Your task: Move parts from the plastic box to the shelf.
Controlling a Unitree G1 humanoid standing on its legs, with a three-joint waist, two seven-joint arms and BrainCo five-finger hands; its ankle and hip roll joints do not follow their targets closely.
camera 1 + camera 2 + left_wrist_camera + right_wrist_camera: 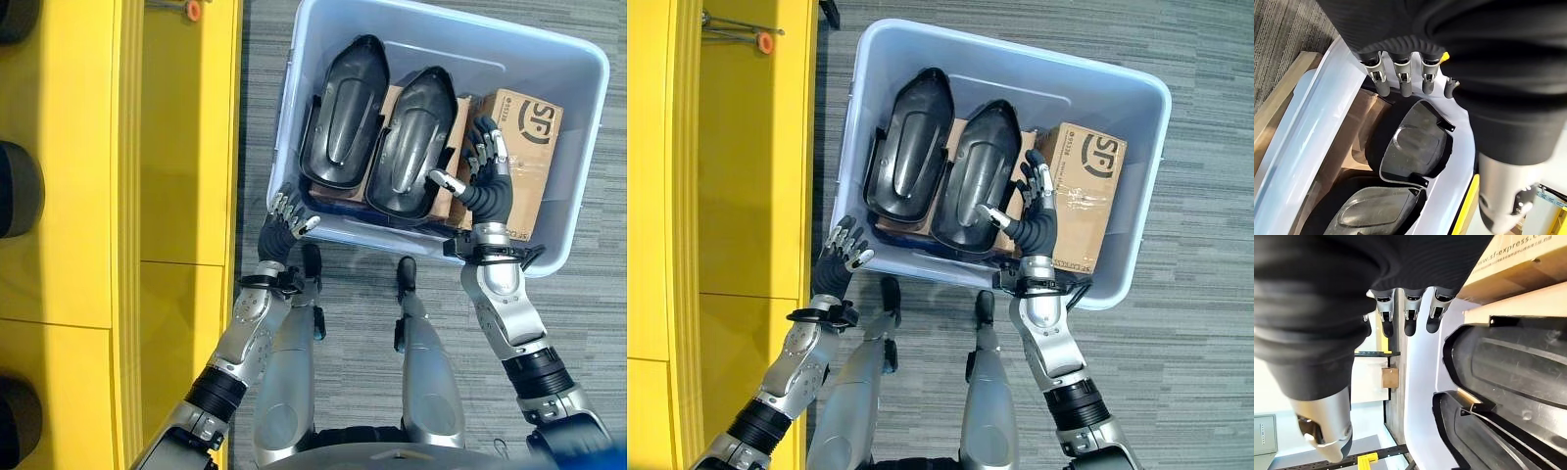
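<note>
Inside pale blue plastic box [573, 147]: both black moulded shell parts [345, 108] unlifted; left hand [286, 217], right hand [482, 166] relaxed, empty.

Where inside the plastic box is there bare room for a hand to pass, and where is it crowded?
Free: the floor strip of the box along the far wall, beyond the two black parts and the carton. Crowded: the near half, parts overlapping, right hand wedged beside the carton.
</note>
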